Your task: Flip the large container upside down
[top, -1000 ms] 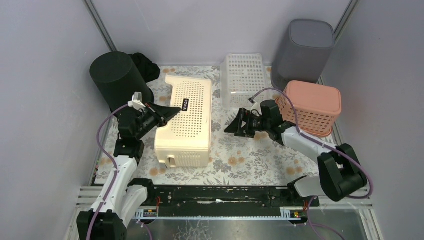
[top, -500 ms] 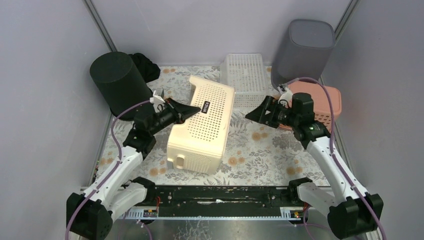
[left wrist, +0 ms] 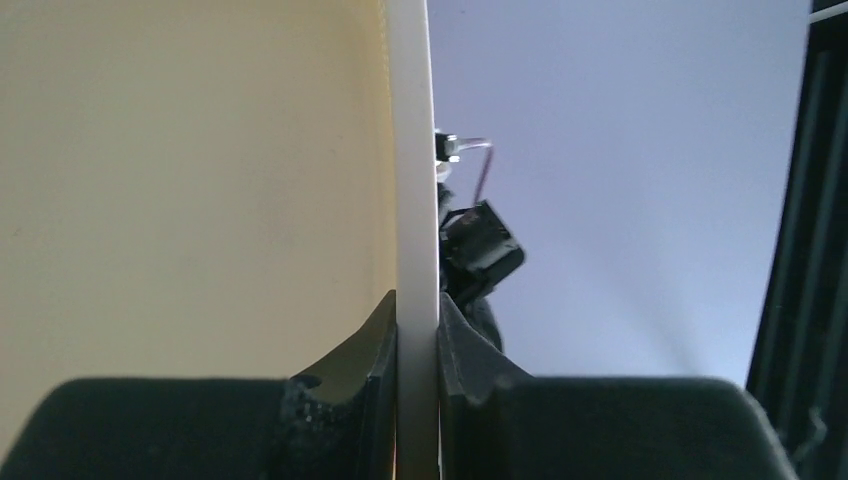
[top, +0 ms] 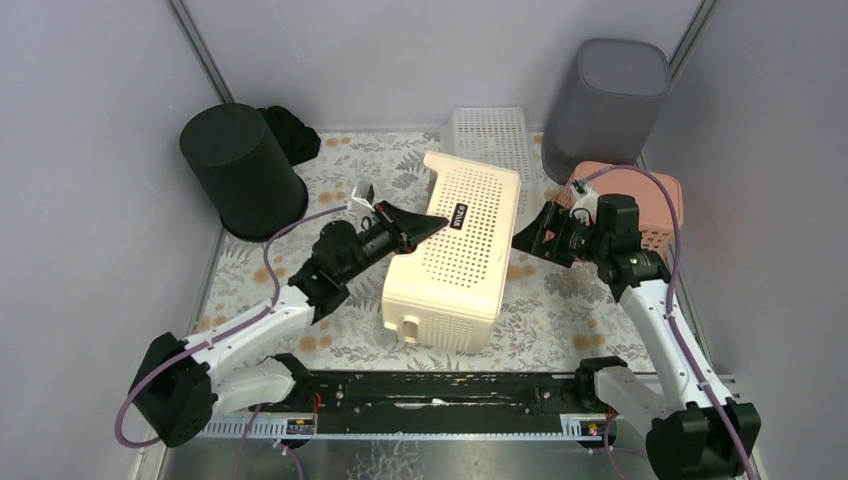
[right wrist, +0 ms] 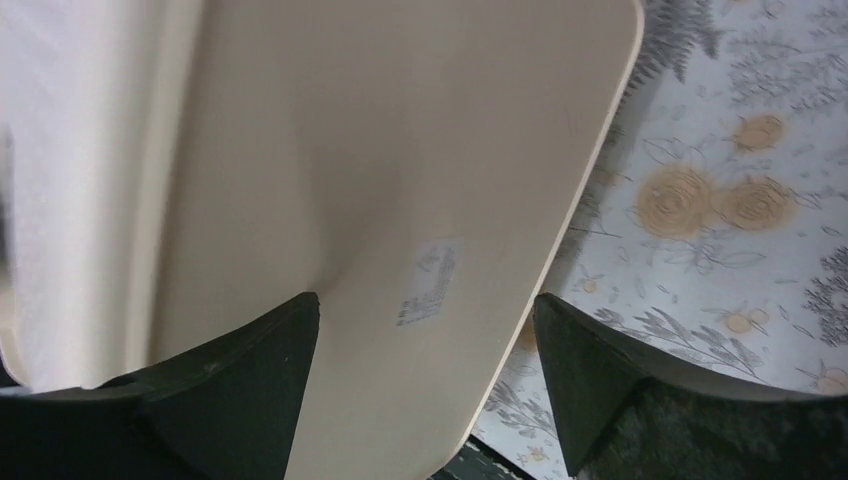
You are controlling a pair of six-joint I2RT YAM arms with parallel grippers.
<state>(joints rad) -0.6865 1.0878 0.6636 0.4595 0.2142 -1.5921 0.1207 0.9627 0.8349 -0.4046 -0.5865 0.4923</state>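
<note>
At far left a black cylindrical bin stands mouth-down, out of play. Just right of it the left gripper is clenched on a thin side wall of the cream perforated plastic container, one finger inside and one outside. That container, the task's large one, lies mid-table on the floral cloth, tipped onto a long side with its mouth toward the left arm and its smooth base, bearing a white sticker, toward the right arm. The flip looks about half done. The right gripper hovers just off that base with its fingers spread and nothing held. The next move probably calls for the left arm to roll the pinched wall over and down while the right steadies the base, so the box doesn't slide. Behind the right arm sit a salmon-pink perforated basket and a grey bin. Whether the container's lower edge rests on the cloth or hangs clear cannot be told. The left wrist view is mostly blurred wall, and the right arm hides much of the basket.
</note>
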